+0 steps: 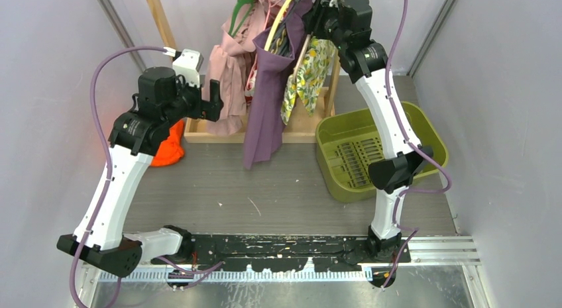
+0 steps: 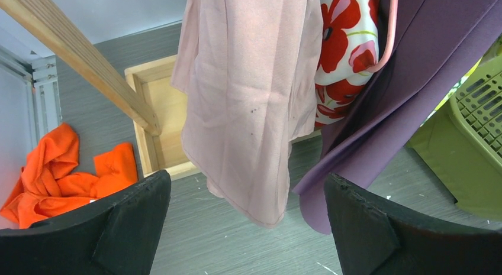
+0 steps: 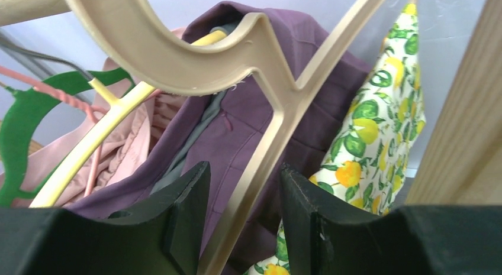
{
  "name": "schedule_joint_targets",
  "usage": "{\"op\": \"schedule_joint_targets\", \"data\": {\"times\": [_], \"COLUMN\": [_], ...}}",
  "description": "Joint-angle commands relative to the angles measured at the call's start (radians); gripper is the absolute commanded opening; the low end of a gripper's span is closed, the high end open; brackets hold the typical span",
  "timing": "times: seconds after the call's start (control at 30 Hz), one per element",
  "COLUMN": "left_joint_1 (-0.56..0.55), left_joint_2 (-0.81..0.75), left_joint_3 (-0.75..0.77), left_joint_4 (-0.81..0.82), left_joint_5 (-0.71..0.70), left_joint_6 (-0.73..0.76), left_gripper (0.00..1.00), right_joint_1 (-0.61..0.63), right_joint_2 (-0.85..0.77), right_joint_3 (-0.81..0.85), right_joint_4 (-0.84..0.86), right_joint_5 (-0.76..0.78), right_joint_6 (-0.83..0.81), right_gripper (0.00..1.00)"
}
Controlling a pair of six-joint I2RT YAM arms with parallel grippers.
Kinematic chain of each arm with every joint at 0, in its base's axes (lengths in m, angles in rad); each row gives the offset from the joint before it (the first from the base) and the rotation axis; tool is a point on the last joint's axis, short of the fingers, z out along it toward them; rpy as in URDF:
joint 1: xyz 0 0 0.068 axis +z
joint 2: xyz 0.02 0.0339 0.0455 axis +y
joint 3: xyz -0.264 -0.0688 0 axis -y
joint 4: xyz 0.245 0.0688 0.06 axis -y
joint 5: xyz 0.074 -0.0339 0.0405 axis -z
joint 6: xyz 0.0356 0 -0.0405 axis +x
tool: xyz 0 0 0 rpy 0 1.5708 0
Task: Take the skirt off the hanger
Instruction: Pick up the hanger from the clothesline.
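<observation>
Task barely begun: every garment on the wooden rack point(image 1: 301, 126) still hangs there, nothing off yet. My right gripper point(image 3: 245, 174) is up at the rack top, jaws approx half-closed w/ a strut of the beige hanger point(image 3: 177, 62) running between the fingers. There's still a gap between the strut and the pads, so I'm not pinching it yet.

The skirt I take to be the lemon-print cloth point(image 3: 379, 127), hanging just right of that hanger next to the purple garment point(image 3: 237, 127). Not sure tho, since where it meets its hanger is hidden. The purple one seems to sit on a yellow hanger point(image 3: 89, 145) instead.

My left gripper point(image 2: 245, 186) is wide open and holds nothing. It hovers high in front of the pink garment point(image 2: 248, 109), w/ a red-flower cloth point(image 2: 340, 50) behind that.

Done: at most a reach to the hanger. Left, as I judge it: secure the hanger, get my free gripper onto the skirt, slip it off. The green basket point(image 1: 335, 179) on the right is prob. the drop spot. An orange cloth point(image 2: 53, 174) lies on the table at left.
</observation>
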Motion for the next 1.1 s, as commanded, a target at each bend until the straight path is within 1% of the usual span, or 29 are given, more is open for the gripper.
{"op": "schedule_joint_targets", "data": {"times": [0.0,0.1,0.13,0.27,0.47,0.6,0.67,0.7,0.97,1.07], "left_joint_1": [-0.004,-0.004,-0.003,-0.003,-0.004,-0.003,-0.003,-0.004,-0.003,-0.003], "left_joint_2": [-0.027,-0.03,-0.031,-0.043,-0.059,-0.072,-0.078,-0.081,-0.103,-0.104], "left_joint_3": [-0.005,-0.007,-0.01,-0.024,-0.042,-0.055,-0.066,-0.071,-0.121,-0.129], "left_joint_4": [0.039,0.034,0.032,0.031,0.032,0.034,0.038,0.041,0.073,0.083], "left_joint_5": [-0.012,-0.013,-0.016,-0.026,-0.032,-0.039,-0.043,-0.044,-0.054,-0.054], "left_joint_6": [0.012,0.012,0.012,0.013,0.013,0.013,0.013,0.013,0.015,0.015], "left_gripper": [0.99,0.99,0.99,0.99,0.99,0.99,0.99,0.99,0.99,0.99], "right_joint_1": [0.001,0.001,0.001,0.002,0.001,0.001,0.003,0.002,0.002,0.002], "right_joint_2": [0.013,0.014,0.012,0.0,-0.024,-0.033,-0.038,-0.041,-0.09,-0.127], "right_joint_3": [0.048,0.033,0.028,0.01,-0.034,-0.043,-0.042,-0.042,-0.046,-0.081], "right_joint_4": [0.054,0.05,0.049,0.046,0.046,0.046,0.047,0.048,0.054,0.09], "right_joint_5": [0.092,0.114,0.119,0.143,0.149,0.141,0.137,0.138,0.15,0.166], "right_joint_6": [-0.058,-0.059,-0.061,-0.078,-0.092,-0.101,-0.115,-0.124,-0.213,-0.233], "right_gripper": [0.52,0.53,0.51,0.35,0.22,0.11,0.03,0.01,0.01,0.01]}}
